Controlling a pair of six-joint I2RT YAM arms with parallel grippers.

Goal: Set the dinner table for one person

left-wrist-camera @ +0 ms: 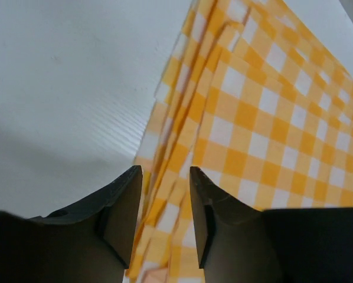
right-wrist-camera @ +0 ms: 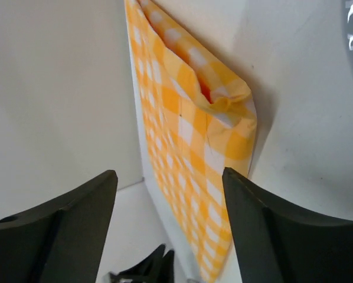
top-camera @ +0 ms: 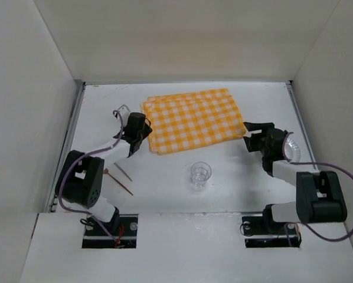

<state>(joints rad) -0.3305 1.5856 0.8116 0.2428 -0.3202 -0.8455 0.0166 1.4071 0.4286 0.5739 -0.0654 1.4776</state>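
At 12 o'clock, checked cloth (top-camera: 191,119) lay folded on dinner table (top-camera: 247,177) — setting seemed barely begun; left gripper (left-wrist-camera: 164,174) fingers slightly apart, right gripper (right-wrist-camera: 167,177) wide; glass (top-camera: 200,175), cutlery (top-camera: 122,177) unplaced.

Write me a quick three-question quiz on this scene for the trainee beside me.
1. True or false: the glass stands on the checked cloth.
2. Which gripper is open wider? A) left gripper B) right gripper C) both equal
3. Fill in: left of the glass, two thin ____ lie on the table.
Key: 1. False, it stands on the bare table. 2. B. 3. pieces of cutlery.
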